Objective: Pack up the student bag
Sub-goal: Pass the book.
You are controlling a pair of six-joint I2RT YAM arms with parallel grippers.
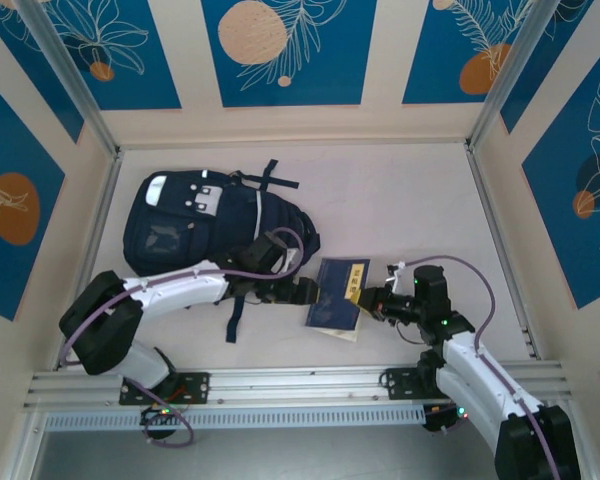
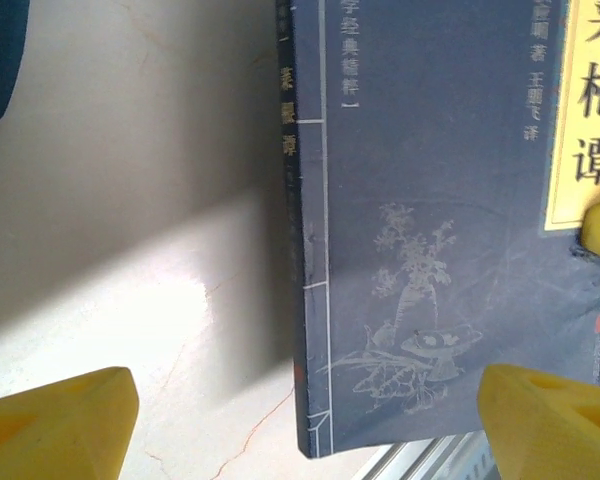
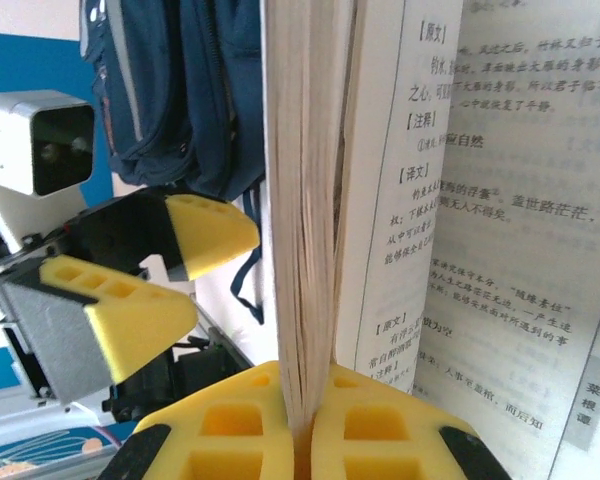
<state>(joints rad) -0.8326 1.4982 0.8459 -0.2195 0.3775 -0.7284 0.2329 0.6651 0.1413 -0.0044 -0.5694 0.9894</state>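
A pale counter (image 1: 400, 200) sits inside a booth with blue, leaf-patterned wall panels (image 1: 280, 50). The student bag (image 1: 205, 225) lies flat on the counter, just behind the left fingers (image 2: 60, 420) and well away from the right fingers (image 3: 230, 420). It looks soft and limp, so it would likely sag and slide if pulled by one strap. A firmer hold is probably the top loop or the rim of an opening; whether a zip is open cannot be told. A navy paperback book (image 1: 340, 292) stands between the two sets of fingers. The right fingers are clenched on its page edge, with the back leaves falling open. The left fingers are spread wide, released, straddling the book's spine side without gripping it.
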